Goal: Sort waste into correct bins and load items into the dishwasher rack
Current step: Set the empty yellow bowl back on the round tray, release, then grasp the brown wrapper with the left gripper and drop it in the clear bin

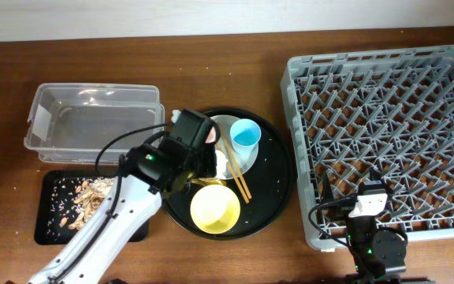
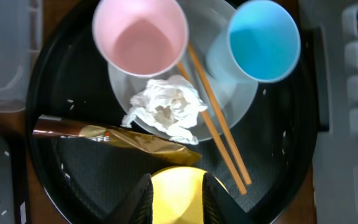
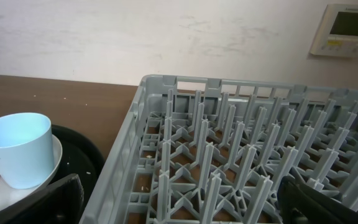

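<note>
My left gripper point(image 2: 176, 199) is open and empty, hovering over the yellow bowl point(image 1: 215, 209) on the round black tray. Ahead of it lie the brown-gold wrapper point(image 2: 114, 137) and the crumpled white tissue point(image 2: 165, 109). The tissue rests on the grey-green plate point(image 2: 241, 99) with the pink cup point(image 2: 140, 36), the light-blue cup point(image 2: 263, 40) and two chopsticks point(image 2: 219, 134). Beige food scraps point(image 1: 89, 197) lie in the shallow black tray point(image 1: 50, 225). My right gripper point(image 3: 179, 205) is wide open and empty over the front left corner of the grey rack point(image 1: 385, 134).
The clear tub point(image 1: 93, 118) stands at the back left, with nothing in it, behind the shallow black tray. The round black tray point(image 1: 278, 181) sits between the tub and the rack. My left arm crosses over the shallow tray's right end.
</note>
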